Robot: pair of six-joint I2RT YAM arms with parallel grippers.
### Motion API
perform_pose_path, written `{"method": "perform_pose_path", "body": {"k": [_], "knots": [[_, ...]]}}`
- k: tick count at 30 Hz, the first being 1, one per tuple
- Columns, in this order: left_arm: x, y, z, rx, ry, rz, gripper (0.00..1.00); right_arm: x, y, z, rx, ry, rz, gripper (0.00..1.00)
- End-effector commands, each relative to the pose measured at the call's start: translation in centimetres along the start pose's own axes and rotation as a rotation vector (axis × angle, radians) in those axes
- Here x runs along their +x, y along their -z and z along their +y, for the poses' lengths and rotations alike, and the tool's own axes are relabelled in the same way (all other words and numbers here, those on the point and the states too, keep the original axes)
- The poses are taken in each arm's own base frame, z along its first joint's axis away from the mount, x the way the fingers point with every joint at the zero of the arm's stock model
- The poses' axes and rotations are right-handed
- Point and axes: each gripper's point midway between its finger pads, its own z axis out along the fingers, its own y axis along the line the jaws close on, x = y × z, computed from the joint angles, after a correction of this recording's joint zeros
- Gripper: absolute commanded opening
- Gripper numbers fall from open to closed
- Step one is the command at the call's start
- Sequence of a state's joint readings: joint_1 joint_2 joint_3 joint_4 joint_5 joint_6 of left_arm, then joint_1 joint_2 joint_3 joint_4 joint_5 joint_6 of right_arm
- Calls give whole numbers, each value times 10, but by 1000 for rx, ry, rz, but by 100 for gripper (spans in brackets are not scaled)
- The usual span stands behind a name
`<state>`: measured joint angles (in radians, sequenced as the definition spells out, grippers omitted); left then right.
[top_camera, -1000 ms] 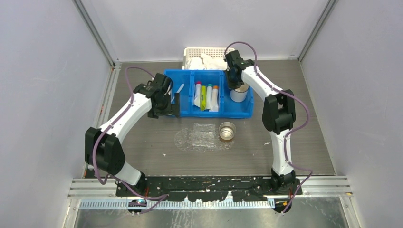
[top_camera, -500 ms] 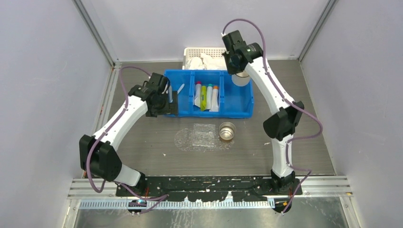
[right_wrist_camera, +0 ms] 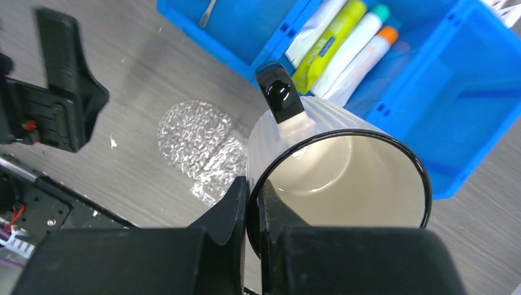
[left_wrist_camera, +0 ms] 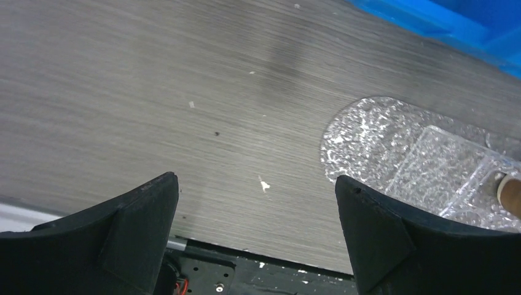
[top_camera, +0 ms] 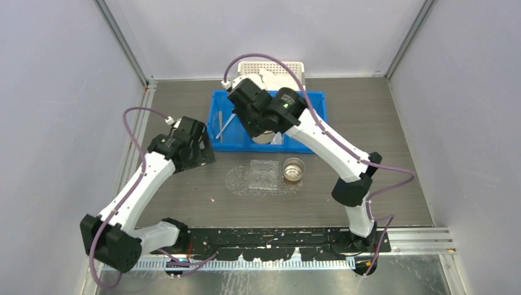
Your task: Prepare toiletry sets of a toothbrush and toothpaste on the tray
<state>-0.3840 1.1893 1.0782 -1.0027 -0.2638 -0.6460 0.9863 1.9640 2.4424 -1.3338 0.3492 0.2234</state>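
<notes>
Left jaws spread wide, tray [left_wrist_camera: 359, 135] ahead to their right.

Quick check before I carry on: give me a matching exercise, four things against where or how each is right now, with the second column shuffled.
1. left hand
2. right hand
3. toothpaste
4. metal cup

A. in the blue bin
B. shut on the mug's rim
C. open above the table
D. at the tray's right end

Pairs: 1-C, 2-B, 3-A, 4-D
</notes>
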Motion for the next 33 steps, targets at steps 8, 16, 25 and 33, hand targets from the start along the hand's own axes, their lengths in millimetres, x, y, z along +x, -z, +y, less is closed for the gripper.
{"method": "perform_pose_path", "body": {"k": [8, 16, 25, 33], "knots": [[25, 48, 68, -117, 281, -170, 100, 5, -23, 77, -93, 1, 3, 1], [37, 66, 86, -97, 345, -229, 100, 19, -52, 112, -151, 12, 38, 1], [41, 76, 94, -75, 388, -270, 100, 48, -94, 138, -170, 64, 65, 1], [35, 92, 103, -74, 397, -327, 100, 73, -116, 149, -188, 70, 75, 1]]}}
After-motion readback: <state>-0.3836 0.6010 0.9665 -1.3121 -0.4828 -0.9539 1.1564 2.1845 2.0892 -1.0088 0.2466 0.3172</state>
